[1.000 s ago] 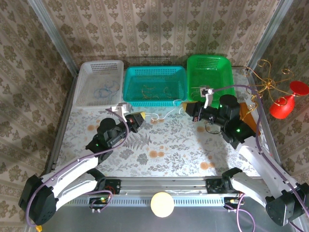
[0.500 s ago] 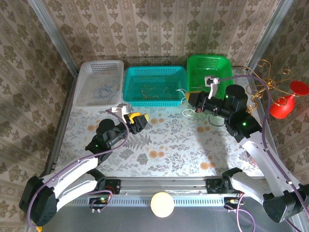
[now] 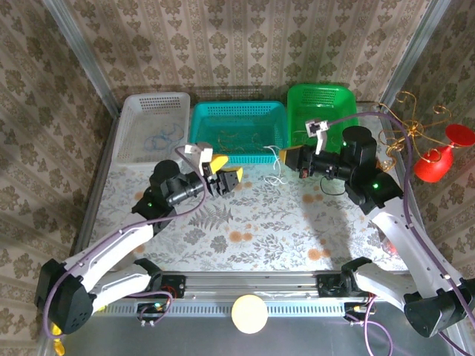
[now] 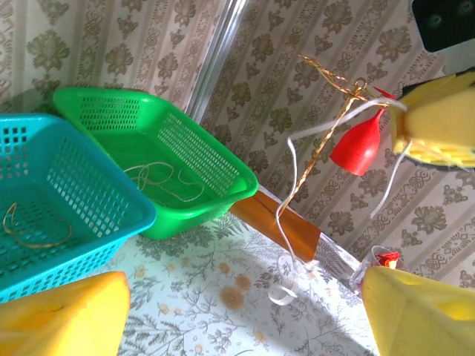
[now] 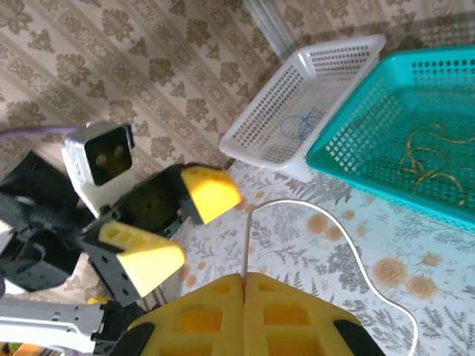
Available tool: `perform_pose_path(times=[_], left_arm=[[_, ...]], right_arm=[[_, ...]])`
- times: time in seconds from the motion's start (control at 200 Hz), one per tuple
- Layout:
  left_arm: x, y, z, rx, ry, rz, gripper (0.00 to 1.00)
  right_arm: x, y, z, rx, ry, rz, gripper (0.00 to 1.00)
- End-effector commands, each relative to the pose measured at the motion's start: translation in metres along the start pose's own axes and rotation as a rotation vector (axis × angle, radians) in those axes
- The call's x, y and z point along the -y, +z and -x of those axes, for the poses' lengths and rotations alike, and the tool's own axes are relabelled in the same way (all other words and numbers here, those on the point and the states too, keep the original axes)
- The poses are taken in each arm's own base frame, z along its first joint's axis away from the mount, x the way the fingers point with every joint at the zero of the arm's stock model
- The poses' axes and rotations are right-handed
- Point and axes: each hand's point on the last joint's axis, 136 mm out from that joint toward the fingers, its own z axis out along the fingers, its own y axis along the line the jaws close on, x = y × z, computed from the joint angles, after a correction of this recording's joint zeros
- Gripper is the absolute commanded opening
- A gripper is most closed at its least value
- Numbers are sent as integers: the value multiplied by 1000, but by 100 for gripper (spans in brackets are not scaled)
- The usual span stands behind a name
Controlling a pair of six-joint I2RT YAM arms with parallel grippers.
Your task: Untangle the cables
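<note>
From above, the right gripper [image 3: 289,158] sits at 1 o'clock of the table's middle. In its wrist view we see its two blocky yellow pads pressed flat together on the white cable [image 5: 349,248]. That cable is thin, smooth and limp. It rises from the seam between the pads toward 12 o'clock, bends over and trails in a soft curve toward 4 o'clock. Below it is the table [image 3: 260,222], whose covering is printed with pale ferns and orange flowers.

The left gripper [image 3: 225,172], at 11 o'clock of the middle, has its jaws spread wide and holds nothing. Its wedge-shaped yellow fingers [image 4: 63,319] frame its own camera's view, where we see the white cable hanging slack and kinked.

Three rectangular plastic mesh baskets line the far edge:
- The white basket [image 3: 152,104], at 11 o'clock, holds the blue cable [image 3: 165,137] in small round loops.
- The teal basket [image 3: 237,110], at 12 o'clock, holds the gold cables [image 3: 234,139], wiry and curled.
- The green basket [image 3: 320,96], at 1 o'clock, holds the pale cable [image 4: 159,182] in wide open loops.

At 2 o'clock we see a twisted gold wire stand [image 4: 326,141] with a glossy, cone-shaped red cup [image 3: 436,165] beside it.
</note>
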Motion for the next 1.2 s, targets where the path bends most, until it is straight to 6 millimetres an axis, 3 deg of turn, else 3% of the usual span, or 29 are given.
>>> perform_pose_path(times=[0.0,0.27,0.675,0.84,0.98,1.195], left_arm=[[8,10,10,-26,63,-56,82],[22,34,15,-38,60,-168,82],[28,62,4,-64,41,-224,82],[31,75,-7,-73,19,-250,81],[30,84,-24,-72,-17,-273,71],[25,91,-52,-73,-88,-298,44]], right_arm=[[-22,-5,-1,-33,-27,78,0],[-36,-3,-11,-62,-25,121,0],[-56,4,-17,-82,-29,180,0],[-67,2,-9,-57,-31,209,0],[-81,-5,11,-3,-48,233,0],[-101,-19,48,98,-101,232,0]])
